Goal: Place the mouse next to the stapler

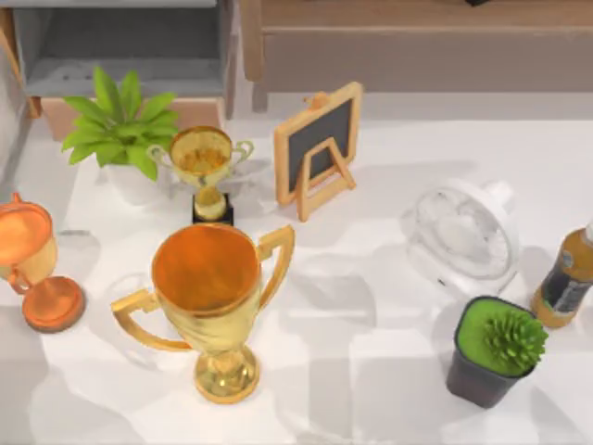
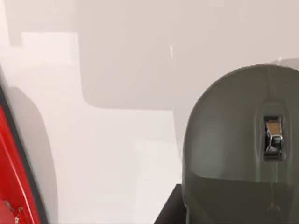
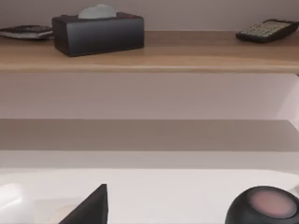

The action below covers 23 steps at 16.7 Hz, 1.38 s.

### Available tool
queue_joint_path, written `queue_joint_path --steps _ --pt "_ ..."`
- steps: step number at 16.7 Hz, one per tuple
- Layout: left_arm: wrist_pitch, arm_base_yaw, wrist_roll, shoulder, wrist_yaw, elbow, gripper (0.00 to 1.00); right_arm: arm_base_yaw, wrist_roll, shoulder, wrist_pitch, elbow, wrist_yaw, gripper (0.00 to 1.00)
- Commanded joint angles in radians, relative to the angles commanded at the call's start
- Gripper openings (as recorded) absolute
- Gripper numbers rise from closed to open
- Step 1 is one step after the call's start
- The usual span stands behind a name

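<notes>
The mouse (image 2: 233,154) is dark grey with a metal scroll wheel and looms close in the left wrist view, over the white table. A red stapler (image 2: 11,177) with a black edge runs along that picture's border, with a strip of bare table between it and the mouse. A dark part of my left gripper (image 2: 169,211) juts in just beside the mouse. A black wedge of my right gripper (image 3: 91,205) shows in the right wrist view, low over the table and facing a wooden shelf.
From above, the table holds a large gold trophy (image 1: 215,297), a small gold trophy (image 1: 204,167), a copper cup (image 1: 32,264), a leafy plant (image 1: 120,125), a chalkboard (image 1: 318,146), a white fan (image 1: 461,232), a bottle (image 1: 567,283) and a potted succulent (image 1: 496,350). On the shelf are a tissue box (image 3: 98,32) and a calculator (image 3: 268,30).
</notes>
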<state>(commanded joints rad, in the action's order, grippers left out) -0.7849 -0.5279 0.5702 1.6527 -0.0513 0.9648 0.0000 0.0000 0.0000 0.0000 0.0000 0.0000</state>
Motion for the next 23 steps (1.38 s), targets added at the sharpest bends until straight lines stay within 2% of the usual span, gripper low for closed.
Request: queue_joint_path --steps 23 --pt "0.062 -0.002 -0.002 0.035 0.0 -0.033 0.0 0.0 0.0 0.0 0.0 0.0 0.0 1.0"
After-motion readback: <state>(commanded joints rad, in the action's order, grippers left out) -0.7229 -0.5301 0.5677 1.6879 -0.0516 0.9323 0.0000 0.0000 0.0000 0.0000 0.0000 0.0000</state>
